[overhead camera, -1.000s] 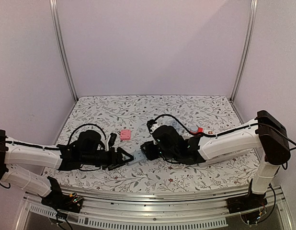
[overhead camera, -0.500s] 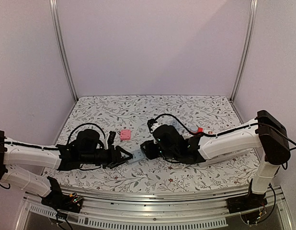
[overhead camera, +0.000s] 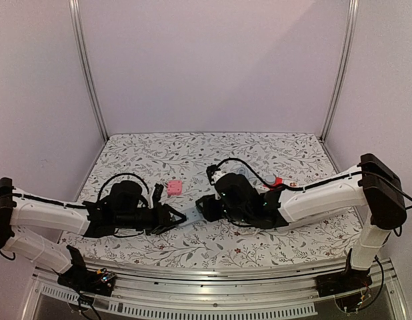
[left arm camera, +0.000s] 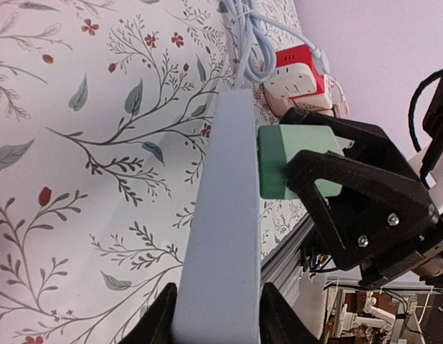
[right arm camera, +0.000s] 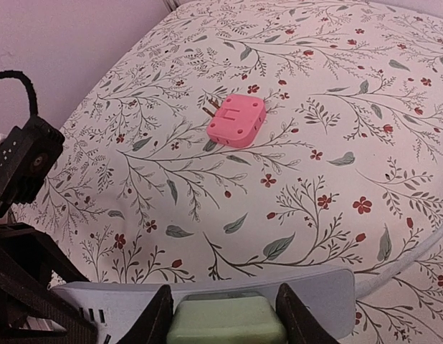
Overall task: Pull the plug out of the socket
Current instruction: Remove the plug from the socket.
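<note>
Left wrist view showed your left gripper (left arm camera: 218,326) clasping the near end of the grey power strip (left arm camera: 225,215), with a finger pressed to each long side. The green plug (left arm camera: 293,140) sat seated in the strip's face, not yet drawn out. Your right gripper (right arm camera: 227,312) was clamped across it, as its own camera confirmed. To do this pull well, you needed to draw the right arm straight away from the strip's face, along the line of the pins and without twisting, while the left held the strip unmoving. The likely risk was the strip sliding through the left fingers or coming along with the plug. The pink plug (right arm camera: 236,120) lay loose, well apart, and needed nothing.
</note>
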Available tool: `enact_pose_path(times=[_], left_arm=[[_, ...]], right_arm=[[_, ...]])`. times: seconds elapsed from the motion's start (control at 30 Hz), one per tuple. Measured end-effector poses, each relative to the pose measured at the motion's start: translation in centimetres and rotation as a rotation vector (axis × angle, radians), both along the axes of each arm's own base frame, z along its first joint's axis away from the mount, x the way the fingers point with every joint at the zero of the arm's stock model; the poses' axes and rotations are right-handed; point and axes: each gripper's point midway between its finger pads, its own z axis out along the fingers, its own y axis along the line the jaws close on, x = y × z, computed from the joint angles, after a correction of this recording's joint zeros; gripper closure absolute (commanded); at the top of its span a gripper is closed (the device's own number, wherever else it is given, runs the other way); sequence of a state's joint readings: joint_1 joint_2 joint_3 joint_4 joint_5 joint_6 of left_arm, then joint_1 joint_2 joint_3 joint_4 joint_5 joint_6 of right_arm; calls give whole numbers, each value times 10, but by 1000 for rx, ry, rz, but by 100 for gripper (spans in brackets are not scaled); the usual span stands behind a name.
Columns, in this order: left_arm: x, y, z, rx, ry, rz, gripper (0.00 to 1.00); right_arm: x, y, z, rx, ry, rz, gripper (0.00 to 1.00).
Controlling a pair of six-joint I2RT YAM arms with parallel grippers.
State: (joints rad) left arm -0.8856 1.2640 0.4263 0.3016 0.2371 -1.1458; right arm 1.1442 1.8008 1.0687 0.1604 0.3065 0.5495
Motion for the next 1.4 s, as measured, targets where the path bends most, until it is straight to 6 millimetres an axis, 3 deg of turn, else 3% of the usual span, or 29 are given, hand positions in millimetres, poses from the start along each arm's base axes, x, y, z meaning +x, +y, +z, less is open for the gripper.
enact_pose_path(times=[0.5,0.97,1.4], left_arm=[[1,-7,3,-10,15,-12,92],[2,-7,3,-6,16,-8,97],[3,-10,8,-13,7,-19,98]], right_arm=[[-1,-8,-6,35,19,-40,100],[4,-16,-17,205,140,-52,100],[1,-21,-10,211,156,-42,100]])
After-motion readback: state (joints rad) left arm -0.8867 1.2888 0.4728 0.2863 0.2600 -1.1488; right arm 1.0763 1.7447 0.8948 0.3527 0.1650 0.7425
